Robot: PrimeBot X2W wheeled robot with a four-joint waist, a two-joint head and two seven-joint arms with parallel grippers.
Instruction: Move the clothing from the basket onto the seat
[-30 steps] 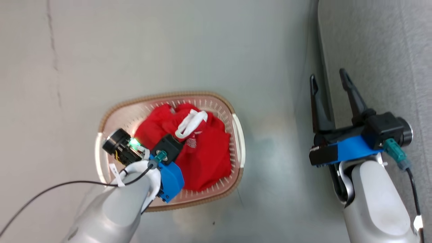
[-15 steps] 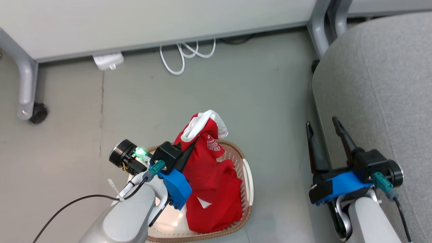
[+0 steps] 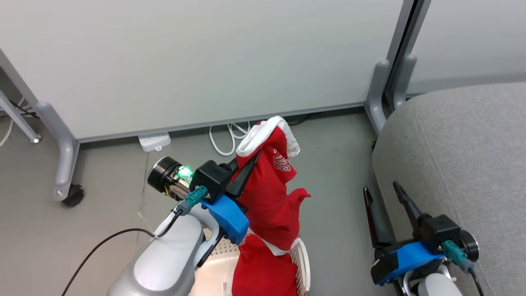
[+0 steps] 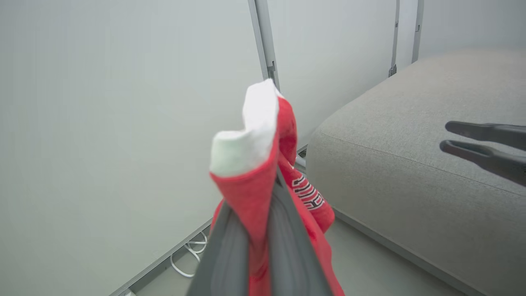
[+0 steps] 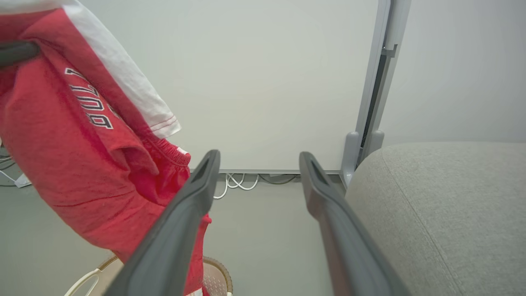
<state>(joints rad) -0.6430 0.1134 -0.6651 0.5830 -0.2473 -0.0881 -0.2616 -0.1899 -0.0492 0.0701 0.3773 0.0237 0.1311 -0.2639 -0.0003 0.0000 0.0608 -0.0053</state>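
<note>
Pale grey partition panels [image 3: 197, 61] on grey metal legs stood across the back of the scene. The light-grey upholstered seat [image 3: 464, 156] filled the right side, its top bare.

A red garment [image 3: 271, 197] with white trim hung in the air to the left of the seat and well apart from it. It was above the cream perforated basket [image 3: 303, 263], of which a white-handled edge showed at the bottom of the head view. A second red garment [image 3: 263, 275] lay in the basket. The hanging garment's lower hem overlapped it in that view, and I could not tell whether they touched.

Writing: dark block letters with a white outline ran across the held garment. In the right wrist view they were inverted and folded. They looked like "BUL…", but the whole word could not be read. A small label on the basket's inner wall was too small to read.

The left gripper [image 3: 255, 157] was clamped on the held garment just below its white cuff. The cuff stood above the fingertips and the rest of the cloth draped down past the fingers. The right gripper [image 3: 381, 187] held nothing. Its fingers were spread wide, low beside the seat's front edge.

White cables [image 3: 230, 137] and a white plug block [image 3: 155, 142] lay on the floor at the foot of the partition panels.
</note>
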